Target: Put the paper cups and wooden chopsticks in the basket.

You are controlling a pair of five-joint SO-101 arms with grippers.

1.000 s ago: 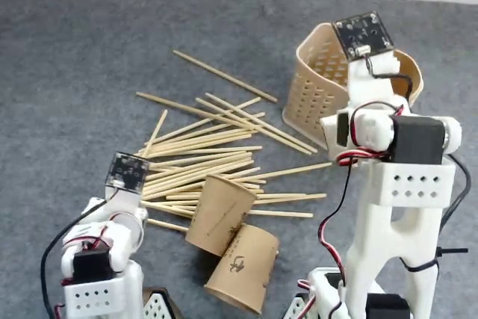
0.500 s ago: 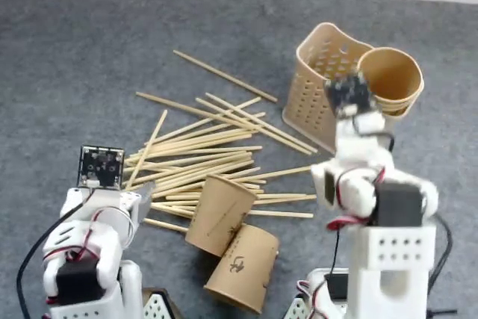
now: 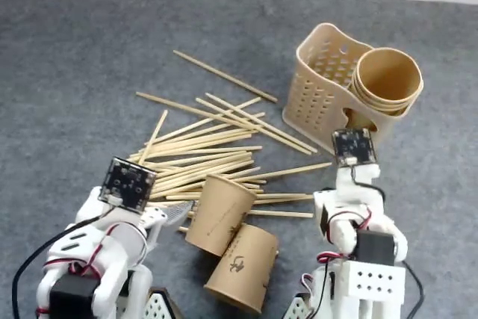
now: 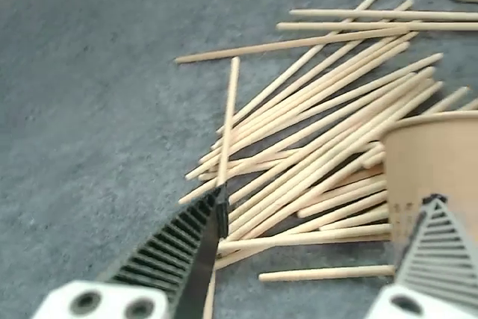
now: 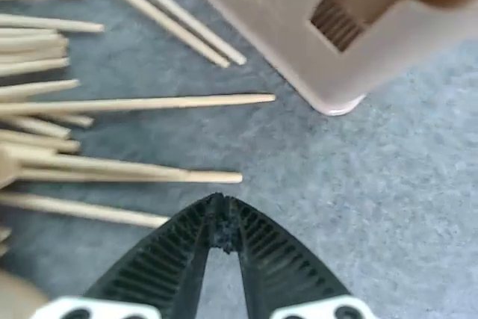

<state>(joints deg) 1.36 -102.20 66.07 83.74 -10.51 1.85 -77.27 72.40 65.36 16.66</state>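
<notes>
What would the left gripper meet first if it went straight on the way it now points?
Probably the pile of wooden chopsticks, straight ahead of the open left gripper. The lying paper cup is close beside one finger and might be touched too; depth is unclear.

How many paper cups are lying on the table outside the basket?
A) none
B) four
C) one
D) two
D: one paper cup lies on its side over the wooden chopsticks, and a second paper cup lies on its side beside it. The other cups sit stacked in the basket.
</notes>
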